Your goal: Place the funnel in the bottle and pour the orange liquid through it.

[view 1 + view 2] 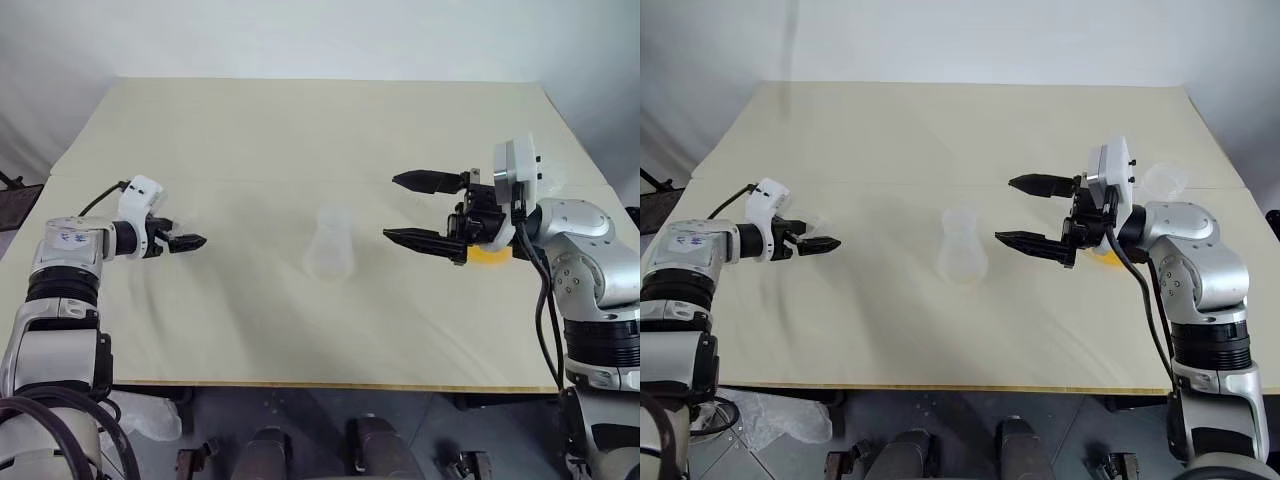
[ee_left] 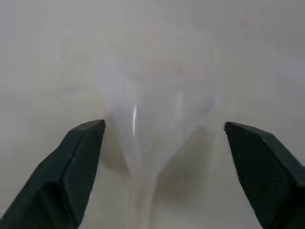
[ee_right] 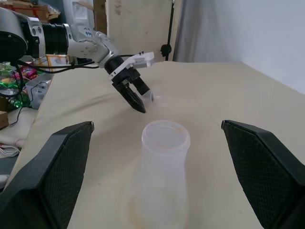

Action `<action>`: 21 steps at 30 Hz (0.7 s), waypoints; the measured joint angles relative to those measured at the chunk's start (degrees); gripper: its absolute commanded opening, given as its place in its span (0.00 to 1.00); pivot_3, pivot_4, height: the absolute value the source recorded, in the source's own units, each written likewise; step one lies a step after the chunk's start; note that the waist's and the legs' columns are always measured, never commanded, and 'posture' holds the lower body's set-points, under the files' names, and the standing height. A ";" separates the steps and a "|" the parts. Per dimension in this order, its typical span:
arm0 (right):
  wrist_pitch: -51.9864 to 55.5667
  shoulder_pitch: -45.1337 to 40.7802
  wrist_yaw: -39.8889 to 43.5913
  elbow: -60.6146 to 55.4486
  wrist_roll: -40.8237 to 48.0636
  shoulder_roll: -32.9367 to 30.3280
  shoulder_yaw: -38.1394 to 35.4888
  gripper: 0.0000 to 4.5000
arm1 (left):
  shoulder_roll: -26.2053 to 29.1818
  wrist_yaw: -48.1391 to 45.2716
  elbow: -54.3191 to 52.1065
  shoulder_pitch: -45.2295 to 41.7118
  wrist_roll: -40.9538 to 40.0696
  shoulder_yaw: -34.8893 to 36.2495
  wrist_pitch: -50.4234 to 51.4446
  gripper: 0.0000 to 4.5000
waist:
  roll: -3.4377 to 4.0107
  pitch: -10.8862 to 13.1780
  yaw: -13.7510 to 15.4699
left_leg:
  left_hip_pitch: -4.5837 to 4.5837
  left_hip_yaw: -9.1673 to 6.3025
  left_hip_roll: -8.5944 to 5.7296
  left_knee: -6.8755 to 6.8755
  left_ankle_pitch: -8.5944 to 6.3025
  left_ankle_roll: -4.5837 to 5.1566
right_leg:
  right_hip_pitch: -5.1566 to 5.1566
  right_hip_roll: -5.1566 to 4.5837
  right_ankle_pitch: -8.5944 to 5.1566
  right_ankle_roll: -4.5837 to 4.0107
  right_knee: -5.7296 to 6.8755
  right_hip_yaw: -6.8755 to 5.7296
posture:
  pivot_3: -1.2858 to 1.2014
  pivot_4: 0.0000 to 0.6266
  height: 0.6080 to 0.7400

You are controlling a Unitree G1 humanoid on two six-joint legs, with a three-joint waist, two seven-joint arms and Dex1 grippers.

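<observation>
The left gripper (image 2: 162,143) is seen with its jaws spread, the funnel (image 2: 152,119) lying between the two fingers on the table (image 1: 300,150), ungrasped. The right gripper (image 1: 420,210) is held wide apart and empty, the bottle (image 3: 164,176) standing upright just ahead of it, between its fingers in the right wrist view. The orange liquid (image 1: 490,255) is seen directly behind the right gripper.
</observation>
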 measured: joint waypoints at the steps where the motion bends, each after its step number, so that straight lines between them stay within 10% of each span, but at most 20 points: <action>1: -0.01 0.03 -0.06 -0.01 0.00 0.00 -0.01 1.00 | 0.01 -0.47 0.82 -0.48 0.53 -0.32 -0.23 0.66 | 0.00 0.00 0.03 | 0.00 0.00 -0.01 0.00 0.00 0.00 | 0.00 -0.01 0.00 0.00 0.00 0.00 | 0.52 0.24 1.00; 10: -0.10 0.41 -0.66 -0.06 -0.01 -0.03 -0.08 1.00 | 0.81 -1.80 6.00 -3.47 3.18 -1.34 -1.56 0.05 | 0.00 0.00 0.01 | 0.00 -0.01 0.00 -0.01 0.00 0.00 | 0.00 -0.01 0.00 0.00 0.00 0.00 | 0.52 0.24 1.00; 21: -0.16 0.42 -1.00 -0.06 -0.03 -0.37 -0.10 1.00 | 1.72 -1.59 4.60 -3.06 -2.29 7.15 -1.39 0.05 | -0.01 0.01 -0.06 | -0.01 -0.01 0.00 -0.01 0.00 0.00 | -0.03 -0.02 0.00 0.00 0.02 0.00 | 0.52 0.24 1.00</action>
